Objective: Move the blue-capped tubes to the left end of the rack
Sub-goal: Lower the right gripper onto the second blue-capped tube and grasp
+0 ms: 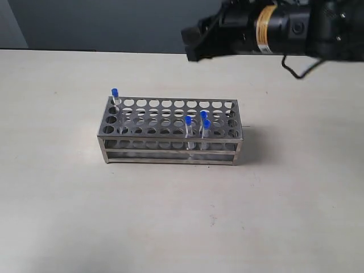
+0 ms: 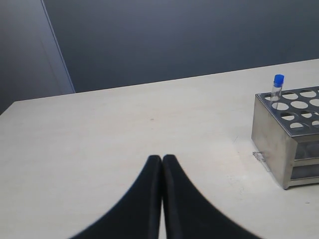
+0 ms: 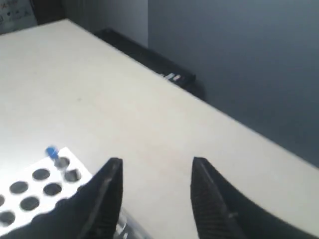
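- My left fingers [image 2: 153, 175] sit closest to their camera. They are pressed flat together with no gap and nothing between them, low over bare bench [image 2: 124, 124].
- Ahead of them, well apart, stands the rack [image 2: 273, 134]. It shows me what I take to be its left end wall, with a corner tube [image 2: 277, 85] upright in the hole above it.
- My right fingers [image 3: 108, 186] are part open, empty and touching nothing. A corner of the rack shows just past one of them, with a blurred blue cap there.
- In the exterior view the rack's long side runs left to right. Three of the blue-capped tubes cluster toward its right end in the nearer rows: the inner tube [image 1: 188, 128], the back tube [image 1: 203, 117] and the front tube [image 1: 206, 131]. All three stand upright, so their long axis is vertical.
- Farther back, the corner tube already occupies the far-left hole.
- Farthest and highest, my right arm [image 1: 267, 25] hangs above and behind the rack's right end.
- I judge that arm the nearer to the cluster. The tubes lie below and in front of its fingers, so the approach should be down and forward, with the fingers closing on one tube from the side.
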Available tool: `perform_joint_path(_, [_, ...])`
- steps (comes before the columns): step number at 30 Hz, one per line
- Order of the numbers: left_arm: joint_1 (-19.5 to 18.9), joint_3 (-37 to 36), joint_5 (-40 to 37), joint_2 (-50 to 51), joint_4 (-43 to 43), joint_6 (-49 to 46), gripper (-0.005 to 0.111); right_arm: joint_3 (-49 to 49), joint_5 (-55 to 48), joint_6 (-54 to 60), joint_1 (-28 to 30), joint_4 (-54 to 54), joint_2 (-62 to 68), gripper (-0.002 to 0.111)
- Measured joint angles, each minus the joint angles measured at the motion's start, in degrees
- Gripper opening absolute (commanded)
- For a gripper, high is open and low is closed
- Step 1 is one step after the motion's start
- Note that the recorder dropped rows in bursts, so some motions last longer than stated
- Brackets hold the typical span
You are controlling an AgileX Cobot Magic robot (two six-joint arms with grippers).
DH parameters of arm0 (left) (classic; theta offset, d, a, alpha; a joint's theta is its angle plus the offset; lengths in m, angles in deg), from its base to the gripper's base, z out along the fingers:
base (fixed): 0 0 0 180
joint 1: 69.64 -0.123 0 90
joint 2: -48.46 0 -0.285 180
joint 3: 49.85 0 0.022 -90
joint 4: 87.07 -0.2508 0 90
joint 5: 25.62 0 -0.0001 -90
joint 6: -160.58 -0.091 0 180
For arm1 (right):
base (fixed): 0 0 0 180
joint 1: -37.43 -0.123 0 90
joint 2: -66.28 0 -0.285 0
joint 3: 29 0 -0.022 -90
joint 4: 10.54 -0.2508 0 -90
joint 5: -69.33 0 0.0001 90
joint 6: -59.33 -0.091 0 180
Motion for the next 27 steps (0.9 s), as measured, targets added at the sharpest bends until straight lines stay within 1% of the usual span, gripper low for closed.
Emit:
perform_joint_path(5, [0.0,0.0,0.0,0.0,0.0,0.0,0.001,15.0,2.7,0.0,0.0,-1.0,-7.3,0.043])
perform_joint_path(9, [0.0,0.0,0.0,0.0,0.0,0.0,0.001,22.6,4.0,2.4,0.0,-4.2,-9.3,0.043])
perform_joint_path(11, [0.0,0.0,0.0,0.0,0.0,0.0,0.001,24.9,4.5,6.9,0.0,-8.1,-9.3,0.043])
perform_joint_path(14, [0.0,0.0,0.0,0.0,0.0,0.0,0.001,26.8,6.1,15.9,0.0,-16.3,-8.0,0.043])
perform_joint_path(18, [0.0,0.0,0.0,0.0,0.0,0.0,0.001,27.5,8.6,24.4,0.0,-25.5,-5.0,0.043])
perform_joint_path(23, [0.0,0.0,0.0,0.0,0.0,0.0,0.001,27.6,14.0,30.4,0.0,-32.5,-0.2,0.043])
perform_joint_path(27, [0.0,0.0,0.0,0.0,0.0,0.0,0.001,27.6,15.8,33.6,0.0,-36.7,3.6,0.043])
